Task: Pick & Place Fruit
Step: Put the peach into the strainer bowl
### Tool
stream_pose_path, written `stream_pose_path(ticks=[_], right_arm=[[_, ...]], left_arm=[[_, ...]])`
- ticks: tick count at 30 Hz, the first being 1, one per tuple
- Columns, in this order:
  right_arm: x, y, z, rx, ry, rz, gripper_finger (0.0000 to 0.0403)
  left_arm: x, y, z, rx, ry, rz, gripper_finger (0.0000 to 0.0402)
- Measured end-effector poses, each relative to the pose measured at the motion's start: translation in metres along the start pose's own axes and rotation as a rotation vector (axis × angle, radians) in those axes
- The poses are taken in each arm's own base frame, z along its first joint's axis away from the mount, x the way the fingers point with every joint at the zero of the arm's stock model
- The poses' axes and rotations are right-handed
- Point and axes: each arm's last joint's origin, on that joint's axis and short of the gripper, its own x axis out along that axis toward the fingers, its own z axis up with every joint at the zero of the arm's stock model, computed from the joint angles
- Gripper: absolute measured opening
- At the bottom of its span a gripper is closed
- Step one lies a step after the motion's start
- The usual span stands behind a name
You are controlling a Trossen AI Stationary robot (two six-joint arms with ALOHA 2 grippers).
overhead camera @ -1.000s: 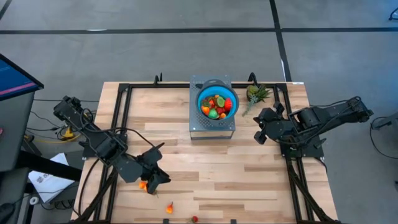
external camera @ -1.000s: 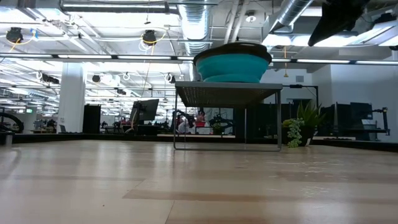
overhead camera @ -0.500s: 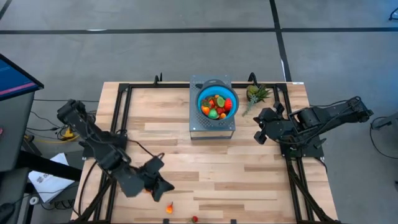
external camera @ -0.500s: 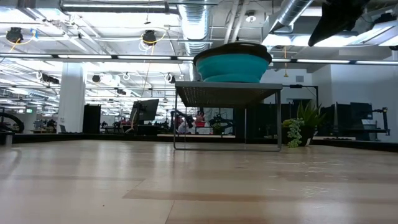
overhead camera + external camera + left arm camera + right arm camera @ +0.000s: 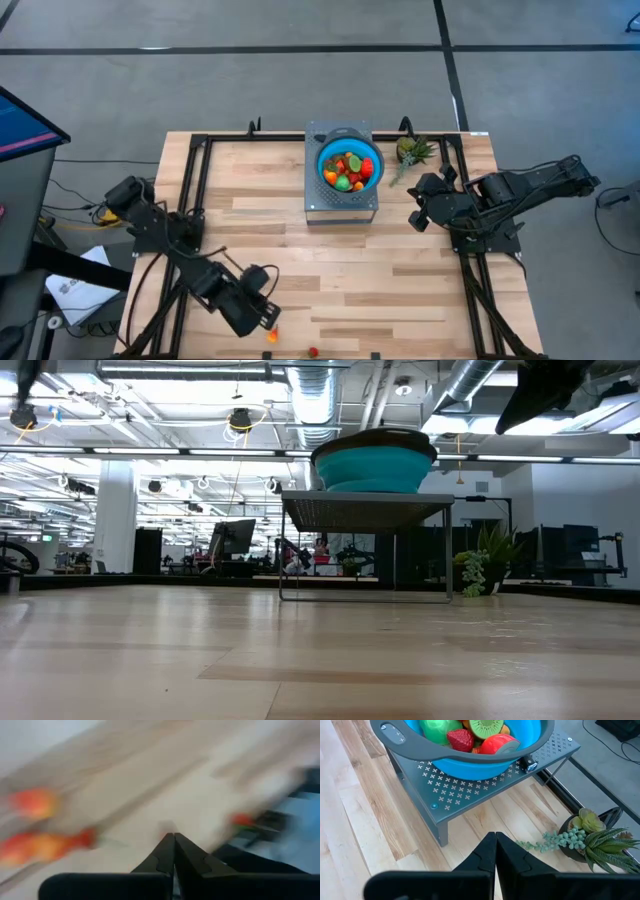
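Most of the small toy fruits, red, orange and green (image 5: 347,171), lie heaped in the round blue plastic bowl (image 5: 372,151), which sits on a grey perforated metal stand (image 5: 340,208) toward twelve o'clock on the pale wooden slatted worktop (image 5: 330,260); the right wrist view shows a red strawberry piece (image 5: 460,739) and a green kiwi half (image 5: 485,726) among them. A few pieces lie loose toward six o'clock at the near edge: an orange fruit (image 5: 271,337) and a small red fruit (image 5: 313,351), well apart from the bowl. Just beside the orange fruit, at about seven o'clock on the worktop, the left pincer (image 5: 262,318) hangs low with its fingers pressed together and nothing between them; its wrist view is smeared, showing only orange-red blurs (image 5: 35,803) on the wood. The right pincer (image 5: 416,217), also fully together and empty, waits at about three o'clock, pointing at the stand. A small potted green succulent plant (image 5: 412,150) stands at about one o'clock, just beside the stand.
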Motion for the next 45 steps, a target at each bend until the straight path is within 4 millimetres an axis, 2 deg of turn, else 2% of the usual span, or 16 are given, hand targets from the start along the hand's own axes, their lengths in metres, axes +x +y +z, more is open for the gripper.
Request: stream_pose_path(ticks=[3, 6, 17, 21, 27, 33, 39, 45], right_arm=[[0.0, 0.0, 0.0, 0.0, 0.0, 0.0, 0.0], [0.0, 0.0, 0.0, -0.001, 0.0, -0.001, 0.0], [0.0, 0.0, 0.0, -0.006, 0.002, -0.005, 0.0], [0.0, 0.0, 0.0, -0.006, 0.003, -0.006, 0.0], [0.0, 0.0, 0.0, -0.007, 0.003, -0.006, 0.0], [0.0, 0.0, 0.0, -0.007, 0.003, -0.006, 0.0], [0.0, 0.0, 0.0, -0.007, 0.003, -0.006, 0.0], [0.0, 0.0, 0.0, -0.006, 0.003, -0.006, 0.0]], left_arm=[[0.009, 0.012, -0.003, -0.005, 0.014, 0.153, 0.0001], [0.014, 0.018, -0.005, 0.013, 0.003, 0.229, 0.0001], [0.016, 0.021, -0.004, 0.02, -0.021, 0.257, 0.0012], [0.016, 0.022, -0.004, 0.022, -0.025, 0.272, 0.0056], [0.015, 0.026, -0.002, -0.065, -0.043, 0.316, 0.0162], [0.014, 0.027, -0.005, -0.047, -0.064, 0.313, 0.0254], [0.015, 0.029, -0.004, -0.047, -0.072, 0.323, 0.028], [0.031, 0.051, -0.004, -0.081, -0.096, 0.38, 0.0273]])
